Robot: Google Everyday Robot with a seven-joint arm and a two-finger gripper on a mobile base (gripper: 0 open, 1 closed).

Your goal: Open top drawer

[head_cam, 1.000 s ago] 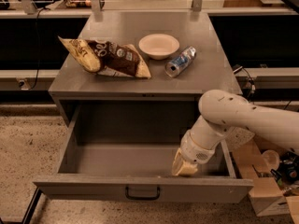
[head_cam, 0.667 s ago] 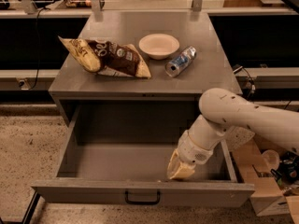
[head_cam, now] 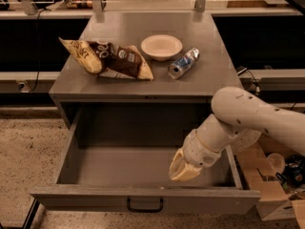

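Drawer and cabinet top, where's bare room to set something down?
The drawer floor is bare from the left wall to the gripper, which sits at its right front. Cabinet top: free strip behind the bowl and right of the can; chip bags, bowl and can crowd the middle.

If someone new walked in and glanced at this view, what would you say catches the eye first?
Most striking is the top drawer, pulled far out toward the camera. The white arm reaches in from the right, and its gripper sits low inside, near the drawer's front right corner. On the cabinet top behind lie snack bags, a white bowl and a tipped can.
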